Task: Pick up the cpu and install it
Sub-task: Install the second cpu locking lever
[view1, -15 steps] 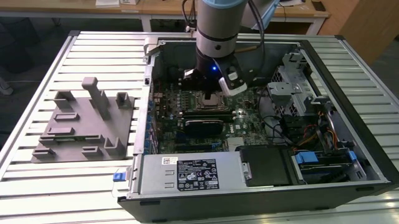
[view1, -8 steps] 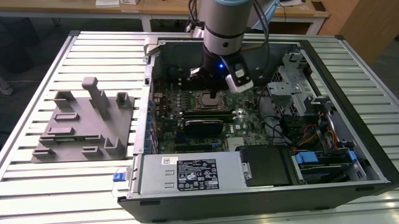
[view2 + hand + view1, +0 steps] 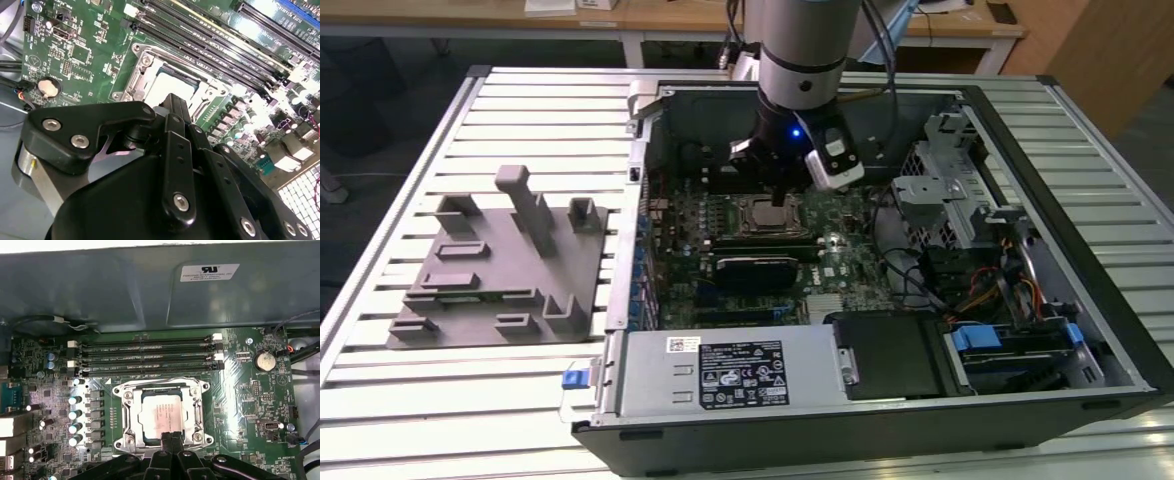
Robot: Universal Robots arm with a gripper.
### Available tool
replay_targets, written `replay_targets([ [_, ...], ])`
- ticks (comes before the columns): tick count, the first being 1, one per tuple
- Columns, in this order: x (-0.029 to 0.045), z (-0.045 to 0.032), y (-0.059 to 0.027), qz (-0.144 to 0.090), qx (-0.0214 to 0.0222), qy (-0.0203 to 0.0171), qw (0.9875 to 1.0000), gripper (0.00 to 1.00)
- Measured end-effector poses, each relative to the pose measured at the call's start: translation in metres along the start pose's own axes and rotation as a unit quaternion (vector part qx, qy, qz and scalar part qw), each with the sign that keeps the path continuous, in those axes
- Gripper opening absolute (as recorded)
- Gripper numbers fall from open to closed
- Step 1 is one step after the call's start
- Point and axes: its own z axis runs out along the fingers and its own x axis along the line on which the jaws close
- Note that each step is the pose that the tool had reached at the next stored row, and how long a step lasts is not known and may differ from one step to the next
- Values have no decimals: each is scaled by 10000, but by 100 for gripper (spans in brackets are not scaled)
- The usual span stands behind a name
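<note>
- Gripper (image 3: 171,439), fingers pressed together and holding nothing, hangs just above the cpu's near edge inside the case (image 3: 1067,330).
- Case lies open on the slatted desk (image 3: 480,400); a grey fixture (image 3: 500,265) sits on the exterior view's left.
- Motherboard (image 3: 250,390) fills the case floor, memory slots (image 3: 145,355) beside the socket frame (image 3: 162,390).
- Cpu (image 3: 161,412) sits in the socket, silvery top up.

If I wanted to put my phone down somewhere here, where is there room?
The slatted table lies bare in front of the grey fixture and along the exterior view's right of the computer case. Inside the case it is crowded: the gripper sits at the cpu.
</note>
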Motion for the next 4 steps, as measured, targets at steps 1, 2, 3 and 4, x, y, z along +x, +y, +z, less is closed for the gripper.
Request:
replay_targets([
  [1, 0, 0, 1, 0, 2, 0, 10000, 11],
  [2, 0, 0, 1, 0, 5, 0, 10000, 11],
  [3, 0, 0, 1, 0, 5, 0, 10000, 11],
  [4, 0, 0, 1, 0, 5, 0, 10000, 11],
])
